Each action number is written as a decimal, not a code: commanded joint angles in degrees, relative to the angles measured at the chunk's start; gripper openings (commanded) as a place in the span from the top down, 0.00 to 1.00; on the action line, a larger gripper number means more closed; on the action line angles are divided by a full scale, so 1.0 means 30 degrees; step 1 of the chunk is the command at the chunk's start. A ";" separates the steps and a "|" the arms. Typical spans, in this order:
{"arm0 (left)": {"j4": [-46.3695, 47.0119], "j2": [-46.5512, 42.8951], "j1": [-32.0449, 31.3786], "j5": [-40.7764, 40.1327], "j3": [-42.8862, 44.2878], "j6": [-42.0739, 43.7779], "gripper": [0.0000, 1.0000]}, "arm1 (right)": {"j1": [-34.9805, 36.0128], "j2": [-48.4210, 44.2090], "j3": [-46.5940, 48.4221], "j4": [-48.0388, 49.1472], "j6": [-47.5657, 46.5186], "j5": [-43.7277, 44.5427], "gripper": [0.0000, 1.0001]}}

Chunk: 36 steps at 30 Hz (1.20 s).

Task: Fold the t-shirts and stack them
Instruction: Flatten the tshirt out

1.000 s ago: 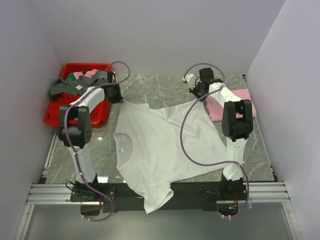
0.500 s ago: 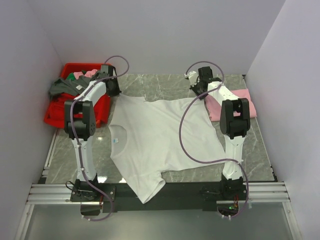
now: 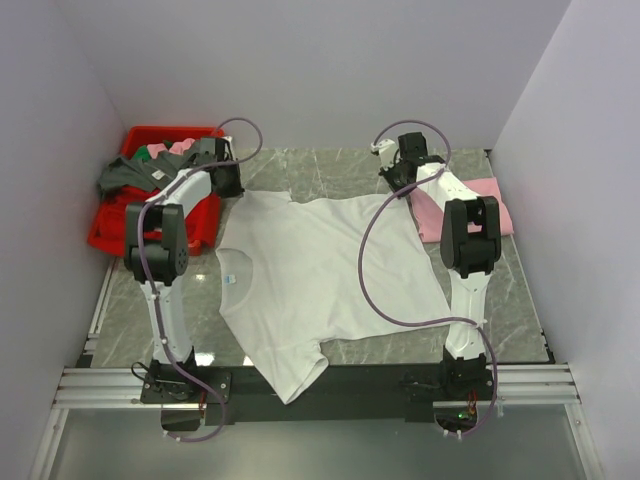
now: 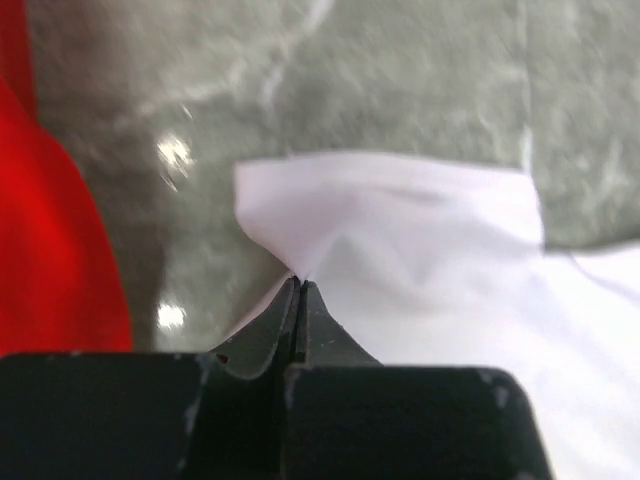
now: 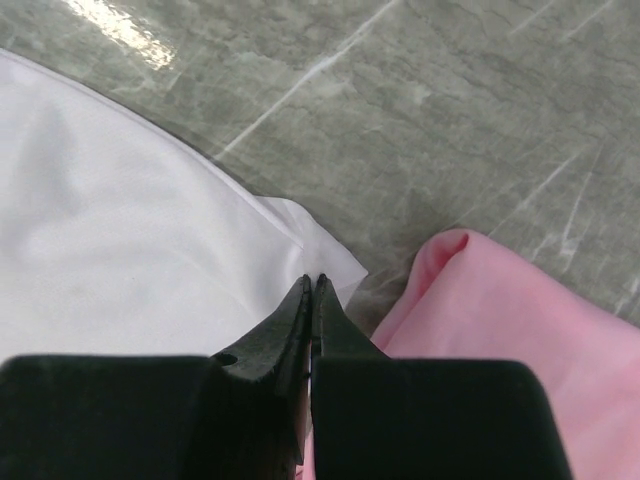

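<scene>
The white t-shirt (image 3: 320, 270) lies spread across the marble table, with its small bluish neck label (image 3: 232, 279) at the left. One sleeve hangs over the near edge. My left gripper (image 3: 234, 185) is shut on the shirt's far-left sleeve corner. In the left wrist view the closed tips (image 4: 300, 285) pinch the white cloth (image 4: 400, 220). My right gripper (image 3: 398, 182) is shut on the far-right hem corner. In the right wrist view its tips (image 5: 312, 280) clamp the white fabric (image 5: 130, 230). The pale pink t-shirt (image 3: 480, 205) lies folded at the back right, close beside the right gripper (image 5: 500, 300).
A red bin (image 3: 195, 225) stands at the back left, with dark grey, green and pink clothes spilling over its rim. Its wall (image 4: 50, 250) is just left of my left gripper. White walls close in the table on three sides, and a metal rail (image 3: 100, 385) runs along the near edge.
Both grippers have drawn the white shirt toward the back of the table. Its far side is now stretched straighter between them, and less cloth hangs over the near edge.
</scene>
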 commanded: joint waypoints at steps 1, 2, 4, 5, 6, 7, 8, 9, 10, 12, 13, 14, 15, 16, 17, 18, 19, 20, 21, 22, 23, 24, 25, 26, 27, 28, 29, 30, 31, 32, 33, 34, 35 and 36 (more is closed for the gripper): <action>0.2357 -0.2904 0.0023 0.2534 -0.1558 0.0810 1.00 | -0.0099 -0.1127 -0.0203 0.0547 0.0453 -0.1024 1.00; 0.2329 -0.3633 -0.0006 0.3033 -0.2316 0.0810 1.00 | -0.0099 -0.1157 -0.0232 0.0488 0.0453 -0.1112 1.00; 0.2240 -0.4978 -0.0326 0.4761 -0.3373 0.0606 0.99 | -0.0099 -0.1302 -0.0407 0.0459 0.0482 -0.1346 1.00; 0.2241 -0.5481 -0.0532 0.5289 -0.4597 0.0402 1.00 | -0.0099 -0.1390 -0.0466 0.0430 0.0453 -0.1405 1.00; 0.2212 -0.5979 -0.0824 0.5642 -0.5218 0.0342 1.00 | -0.0099 -0.1449 -0.0554 0.0429 0.0424 -0.1464 1.00; 0.2154 -0.6883 -0.1581 0.5761 -0.5833 0.0312 1.00 | -0.0070 -0.1537 -0.0671 0.0458 0.0424 -0.1581 1.00; 0.1892 -0.7124 -0.1995 0.5792 -0.6768 0.0370 1.00 | -0.0070 -0.1538 -0.0701 0.0430 0.0395 -0.1669 1.00; 0.0875 -0.7272 -0.2405 0.5792 -0.7067 0.0342 0.99 | -0.0070 -0.1625 -0.0817 0.0429 0.0336 -0.1699 1.00; 0.0400 -0.7331 -0.3192 0.5995 -0.7389 0.0399 0.98 | -0.0070 -0.1655 -0.0877 0.0429 0.0307 -0.1728 1.00; -0.0392 -0.7361 -0.3958 0.6230 -0.8472 0.0691 0.87 | -0.0070 -0.1772 -0.1139 0.0517 0.0277 -0.1874 1.00; -0.0627 -0.7477 -0.4716 0.6405 -0.8940 0.0780 0.80 | -0.0070 -0.1859 -0.1257 0.0575 0.0248 -0.1904 1.00; -0.0833 -0.7681 -0.5071 0.6175 -0.9612 0.0897 0.73 | -0.0099 -0.1860 -0.1374 0.0605 0.0219 -0.1962 1.00; -0.0951 -0.7886 -0.5394 0.5680 -0.9880 0.0898 0.61 | -0.0070 -0.1831 -0.1433 0.0605 0.0219 -0.2021 1.00; -0.0981 -0.8643 -0.5803 0.3877 -1.0056 0.0811 0.54 | -0.0070 -0.1860 -0.1521 0.0576 0.0190 -0.2050 1.00; -0.0894 -0.9172 -0.5836 0.2901 -1.0377 0.0317 0.45 | -0.0099 -0.1831 -0.1580 0.0576 0.0189 -0.2138 1.00; -0.0778 -0.9758 -0.5837 0.1993 -1.0525 -0.0007 0.42 | -0.0099 -0.1889 -0.1609 0.0576 0.0218 -0.2196 1.00; -0.0631 -1.0953 -0.5779 0.0678 -1.0643 -0.0271 0.40 | -0.0099 -0.1918 -0.1755 0.0605 0.0219 -0.2226 1.00; -0.0311 -1.1487 -0.5778 -0.0988 -1.0760 -0.0709 0.38 | -0.0070 -0.1948 -0.1814 0.0663 0.0248 -0.2284 1.00; -0.0105 -1.1985 -0.5749 -0.1527 -1.0819 -0.0916 0.35 | -0.0070 -0.1977 -0.1844 0.0693 0.0277 -0.2343 1.00; 0.0071 -1.2686 -0.5662 -0.1706 -1.0849 -0.1063 0.34 | -0.0070 -0.1977 -0.1844 0.0664 0.0277 -0.2372 1.00; 0.0247 -1.2867 -0.5603 -0.1650 -1.0849 -0.1268 0.35 | -0.0070 -0.1977 -0.1815 0.0606 0.0248 -0.2431 1.00; 0.0249 -1.2927 -0.5573 -0.1591 -1.0791 -0.1328 0.35 | -0.0070 -0.1977 -0.1844 0.0605 0.0277 -0.2460 1.00; 0.0249 -1.2811 -0.5602 -0.1504 -1.0704 -0.1358 0.35 | -0.0099 -0.1977 -0.1815 0.0605 0.0248 -0.2461 1.00; 0.0278 -1.2607 -0.5602 -0.1184 -1.0674 -0.1213 0.37 | -0.0099 -0.1977 -0.1844 0.0605 0.0248 -0.2490 1.00; 0.0365 -1.2460 -0.5602 -0.1036 -1.0731 -0.1153 0.37 | -0.0099 -0.1977 -0.1844 0.0605 0.0277 -0.2490 1.00; 0.0424 -1.1995 -0.5602 -0.0860 -1.0790 -0.1124 0.38 | -0.0070 -0.1977 -0.1815 0.0576 0.0277 -0.2519 1.00; 0.0483 -1.1758 -0.5602 -0.0684 -1.0791 -0.1094 0.40 | -0.0099 -0.1948 -0.1786 0.0518 0.0277 -0.2548 1.00; 0.0657 -1.1495 -0.5602 -0.0074 -1.0820 -0.1094 0.42 | -0.0099 -0.1919 -0.1814 0.0488 0.0306 -0.2549 1.00; 0.0746 -1.1057 -0.5602 0.0136 -1.0820 -0.1152 0.43 | -0.0070 -0.1948 -0.1873 0.0546 0.0277 -0.2549 1.00; 0.0834 -1.0821 -0.5602 0.0341 -1.0791 -0.1240 0.44 | -0.0099 -0.1977 -0.1931 0.0546 0.0277 -0.2549 1.00; 0.0951 -1.0586 -0.5602 0.0575 -1.0820 -0.1328 0.45 | -0.0099 -0.1948 -0.1932 0.0575 0.0277 -0.2520 1.00; 0.1068 -1.0178 -0.5602 0.0577 -1.0791 -0.1416 0.45 | -0.0070 -0.1919 -0.1990 0.0576 0.0277 -0.2519 1.00; 0.1127 -1.0000 -0.5602 0.0693 -1.0762 -0.1590 0.46 | -0.0099 -0.1948 -0.1990 0.0547 0.0248 -0.2519 1.00; 0.1157 -0.9795 -0.5602 0.0752 -1.0703 -0.1650 0.47 | -0.0099 -0.1919 -0.2019 0.0517 0.0277 -0.2519 1.00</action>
